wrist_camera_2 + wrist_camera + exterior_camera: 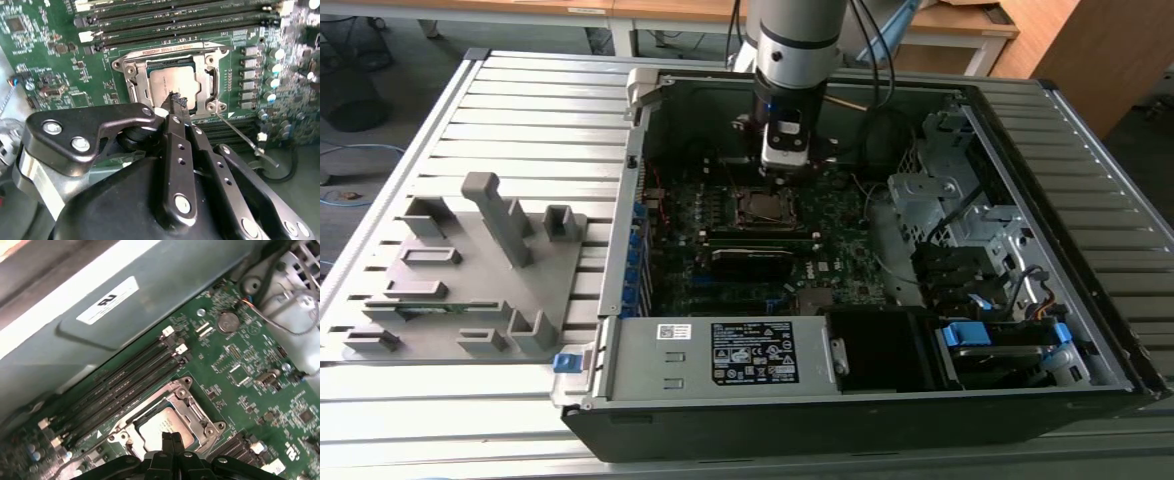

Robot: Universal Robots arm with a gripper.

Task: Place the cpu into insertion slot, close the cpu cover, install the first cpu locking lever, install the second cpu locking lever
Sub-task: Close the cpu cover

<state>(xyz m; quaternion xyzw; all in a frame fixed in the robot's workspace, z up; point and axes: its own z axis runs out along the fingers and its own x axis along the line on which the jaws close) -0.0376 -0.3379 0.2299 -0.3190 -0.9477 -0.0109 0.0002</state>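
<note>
The cpu (170,82) lies flat in the insertion slot (125,66) on the green motherboard, its silver top showing through the window of the cpu cover (202,75), which rests down around it. My gripper (177,103) is shut with nothing between its fingers, its tip just above the cpu's near edge. One thin wire lever (242,135) sticks out away from the socket, unlatched. In the first wrist view the gripper (171,437) hangs over the cpu (152,430) and cover (192,416). In the exterior view the gripper (783,172) is right above the slot (765,207).
The open computer case (1067,330) lies on a slatted table. Long black memory slots (175,22) run beside the socket. Drive bays and cables (947,200) fill the exterior view's right. A grey parts fixture (467,270) stands at the exterior view's left.
</note>
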